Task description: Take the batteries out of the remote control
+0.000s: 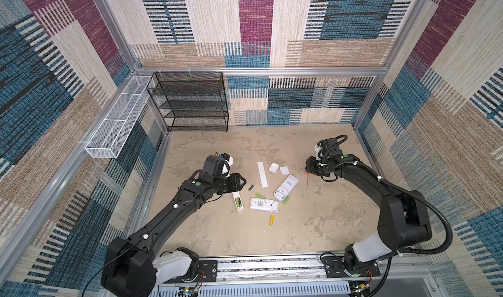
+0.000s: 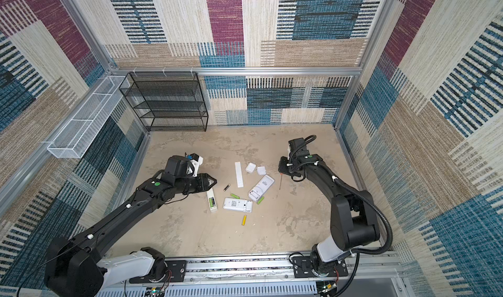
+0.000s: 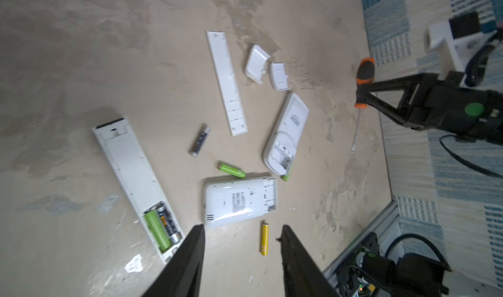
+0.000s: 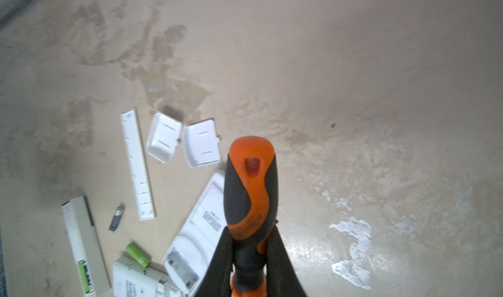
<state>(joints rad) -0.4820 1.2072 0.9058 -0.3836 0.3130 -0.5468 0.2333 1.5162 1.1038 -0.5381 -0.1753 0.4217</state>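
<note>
– On the surface (image 1: 326,227), how many batteries are out?

– You can count four lying loose. A black battery (image 3: 200,140) and a green battery (image 3: 231,169) lie in the open. A second green battery (image 3: 285,177) is half tucked against the rounded remote (image 3: 285,135). A yellow battery (image 3: 264,238) lies just beside the wide remote (image 3: 239,200). Both of those remotes show bare compartments.

– What is left?

– The slim remote (image 3: 136,184). Its bay is uncovered, but a green cell (image 3: 158,230) and a black cell (image 3: 170,224) lie side by side inside it. Judge the task at roughly two-thirds done.

– And the claws?

– Your left claw (image 3: 242,227) hangs near the slim remote, jaws apart, holding nothing. Your right claw (image 3: 364,91) is closed on the handle of the screwdriver (image 4: 250,189), well apart from the slim remote. A long cover (image 4: 137,167) and two small covers (image 4: 163,137) lie beyond the remotes.

– Next?

– Expect to lift out the last two cells. They sit close together, so you may need the tool to pry.
</note>
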